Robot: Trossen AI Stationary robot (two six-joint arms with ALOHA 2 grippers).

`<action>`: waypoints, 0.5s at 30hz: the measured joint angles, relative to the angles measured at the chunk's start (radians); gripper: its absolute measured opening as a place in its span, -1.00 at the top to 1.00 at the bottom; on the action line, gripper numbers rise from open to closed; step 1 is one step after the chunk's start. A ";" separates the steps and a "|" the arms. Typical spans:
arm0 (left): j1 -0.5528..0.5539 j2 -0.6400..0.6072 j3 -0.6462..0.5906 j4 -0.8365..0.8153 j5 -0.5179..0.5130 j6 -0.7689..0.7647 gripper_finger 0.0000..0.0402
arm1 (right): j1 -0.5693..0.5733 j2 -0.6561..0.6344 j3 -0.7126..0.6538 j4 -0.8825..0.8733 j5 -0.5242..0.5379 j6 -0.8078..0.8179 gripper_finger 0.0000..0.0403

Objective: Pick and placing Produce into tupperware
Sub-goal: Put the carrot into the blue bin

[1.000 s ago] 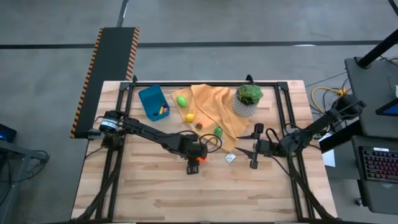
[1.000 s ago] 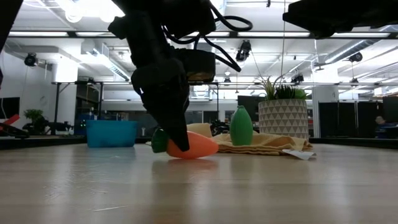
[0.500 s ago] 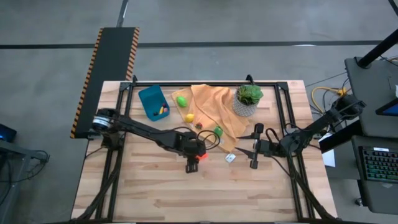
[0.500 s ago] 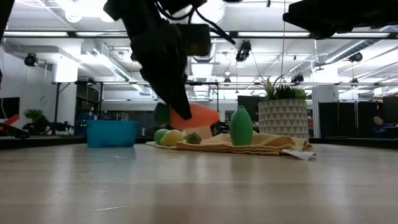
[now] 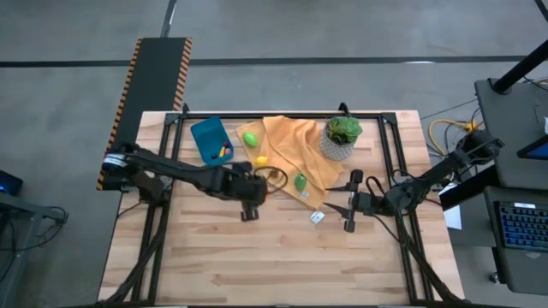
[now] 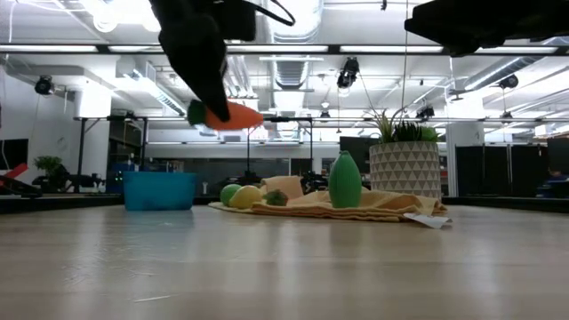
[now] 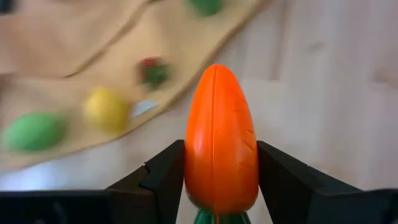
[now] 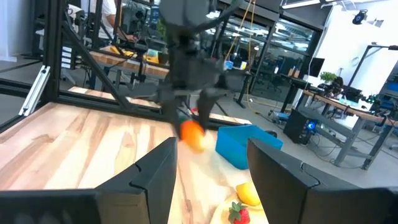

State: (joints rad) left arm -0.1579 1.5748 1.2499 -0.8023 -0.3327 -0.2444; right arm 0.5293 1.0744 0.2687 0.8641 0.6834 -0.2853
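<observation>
My left gripper (image 5: 249, 208) hangs above the table's middle, just near of the orange-yellow cloth (image 5: 291, 147), shut on an orange toy carrot (image 7: 221, 140) with a green top (image 6: 196, 112). The blue tupperware (image 5: 211, 140) stands at the far left and holds small pieces. On the cloth rest a green fruit (image 5: 250, 138), a yellow one (image 5: 261, 161), a small red-green piece (image 5: 274, 172) and a green pear shape (image 5: 300, 180). My right gripper (image 8: 211, 186) waits open at the table's right, pointing level toward the left arm. My left gripper pinches the carrot's thick half (image 7: 189, 177), near its green top, between its two fingers, one on each side. The fingers slant down from the table's left and cross the carrot steeply, whose pointed tip (image 7: 215, 70) sticks out ahead. The carrot is lifted clear of the table.
A leafy plant in a pale patterned pot (image 5: 341, 137) stands at the cloth's far right corner. A small white scrap (image 5: 317, 217) lies on the wood near my right gripper. Bare wood fills the table's near half.
My left gripper has risen and drawn back toward the table's left and far side, toward the tupperware, tipping more steeply down. The carrot, lying on the wood between the fingers a second ago, is now lifted well clear of it.
</observation>
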 joint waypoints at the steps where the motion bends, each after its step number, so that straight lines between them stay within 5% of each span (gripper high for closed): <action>1: 0.011 -0.017 0.000 -0.022 -0.023 -0.002 0.17 | 0.000 0.000 0.000 0.001 0.000 0.000 0.07; 7: 0.104 -0.145 -0.015 -0.094 -0.137 -0.005 0.17 | 0.000 0.000 -0.002 0.000 0.000 0.005 0.07; 15: 0.339 -0.256 -0.028 -0.131 -0.148 0.016 0.17 | 0.000 0.000 -0.003 0.000 0.000 0.007 0.07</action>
State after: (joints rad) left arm 0.1811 1.3188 1.2218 -0.9335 -0.4812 -0.2285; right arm 0.5297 1.0740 0.2661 0.8636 0.6830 -0.2779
